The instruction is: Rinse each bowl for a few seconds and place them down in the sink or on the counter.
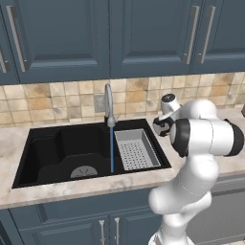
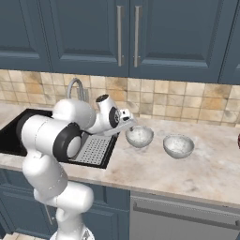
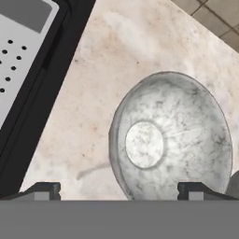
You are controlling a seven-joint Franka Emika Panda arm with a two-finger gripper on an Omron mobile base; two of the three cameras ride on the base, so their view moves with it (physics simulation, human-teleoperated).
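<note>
- Near bowl sits upright on the desk, at 3 o'clock from the sink; second bowl just beyond, apart.
- In the hand view we see the near bowl between the tool's fingertips, offset toward the 3 o'clock one.
- Tool spread wide, holding nothing, just above the rim's sink side.
- Faucet running.

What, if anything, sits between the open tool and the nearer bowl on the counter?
Nothing visible. In the hand view the nearer bowl lies straight ahead on bare counter, framed between the two fingertips. The tool hovers just left of it, jaws open. The second bowl stands further right, out of the path.
</note>
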